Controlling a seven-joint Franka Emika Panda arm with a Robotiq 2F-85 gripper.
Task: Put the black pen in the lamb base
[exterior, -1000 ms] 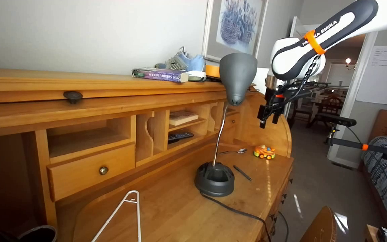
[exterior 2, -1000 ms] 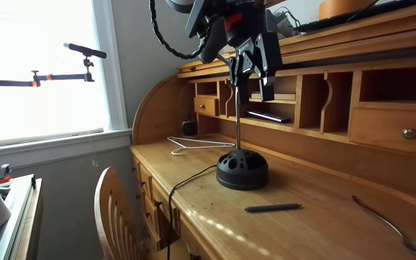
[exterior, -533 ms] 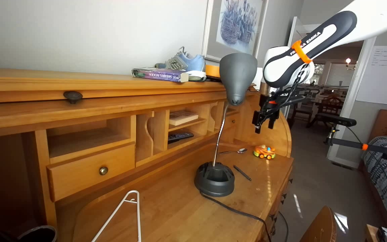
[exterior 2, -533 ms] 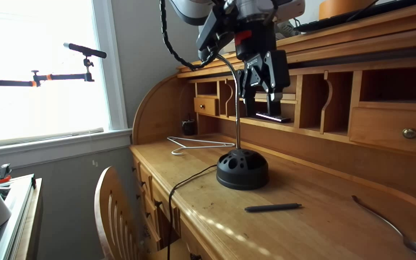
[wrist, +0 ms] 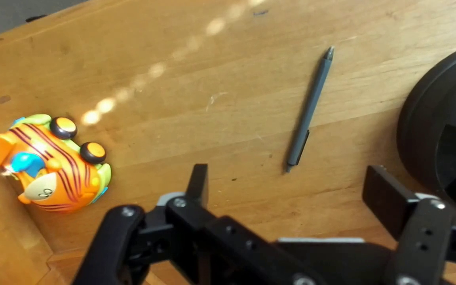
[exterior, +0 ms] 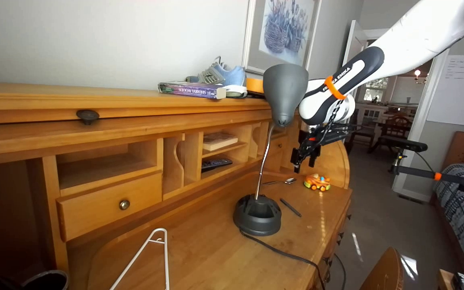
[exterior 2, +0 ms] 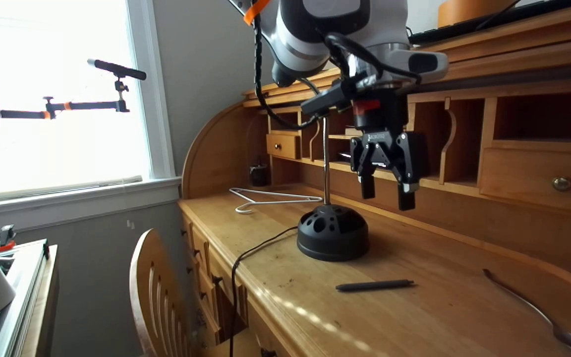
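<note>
Two empty fingers [wrist: 384, 196] of the tool [exterior 2: 387, 197] hang spread, lower than a second ago, with the pen [wrist: 309, 110] beneath on the table [exterior 2: 439, 310] but not yet between them, the lamp base [exterior 2: 332, 243] past one finger, so grasping seems near.

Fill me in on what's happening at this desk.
A white-and-black robot arm is holding its two-fingered black pincer above a brown wooden desk. The pincer is open and grips nothing. The slim, dark-grey pen lies loose on the desk, near but apart from the round, black, hole-pierced lamp base. The job is to put the pen in that base; it has not been picked up yet.
</note>
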